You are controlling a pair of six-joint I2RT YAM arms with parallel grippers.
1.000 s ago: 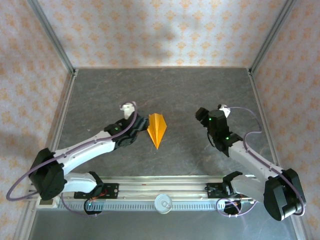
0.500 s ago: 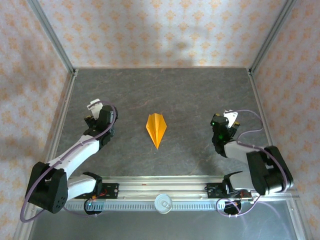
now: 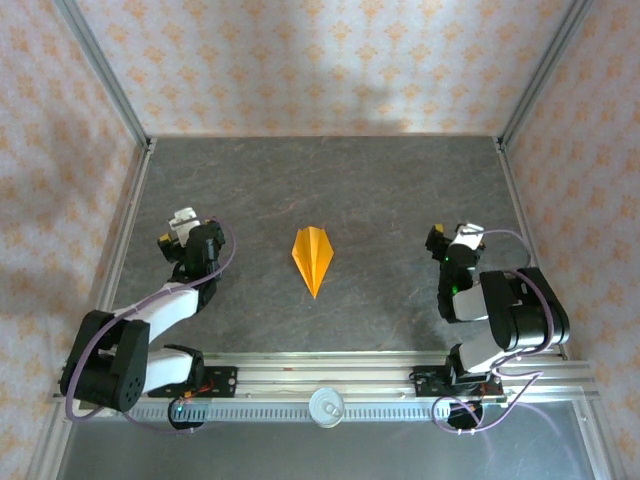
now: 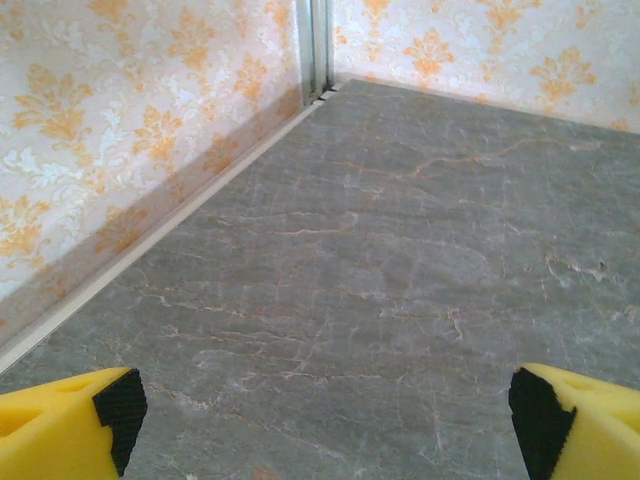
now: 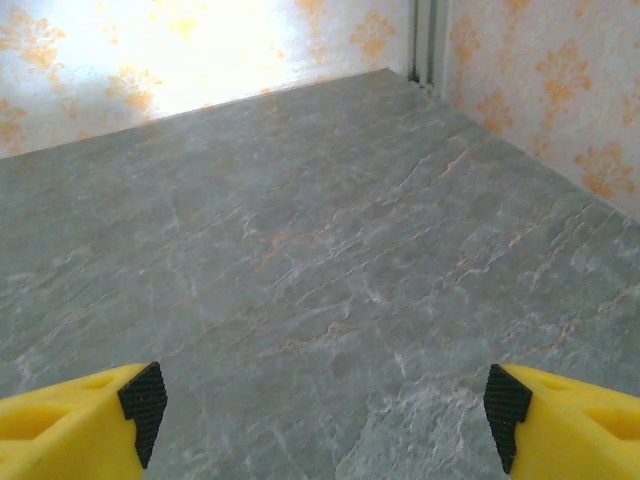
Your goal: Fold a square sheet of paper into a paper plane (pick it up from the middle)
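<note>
The bright orange paper plane [image 3: 313, 256] lies flat in the middle of the grey table, a narrow dart with a centre crease and its point toward the arm bases. My left gripper [image 3: 183, 229] is pulled back to the left of it, well apart. My right gripper [image 3: 455, 240] is drawn back on the right, also apart from it. In the left wrist view the left gripper [image 4: 326, 425] stands open, its yellow fingers [image 4: 65, 425] wide with bare table between. In the right wrist view the right gripper [image 5: 323, 415] is open too, nothing between its yellow fingers [image 5: 570, 420].
Patterned walls close the table on the left [image 4: 120, 130], the back [image 3: 320, 70] and the right [image 5: 540, 90], with metal corner posts [image 4: 318, 45]. A rail with the arm bases [image 3: 325, 385] runs along the near edge.
Both arms have pulled back from the plane toward their own sides and folded in. The left gripper's jaws opened wider. The plane has not moved.
</note>
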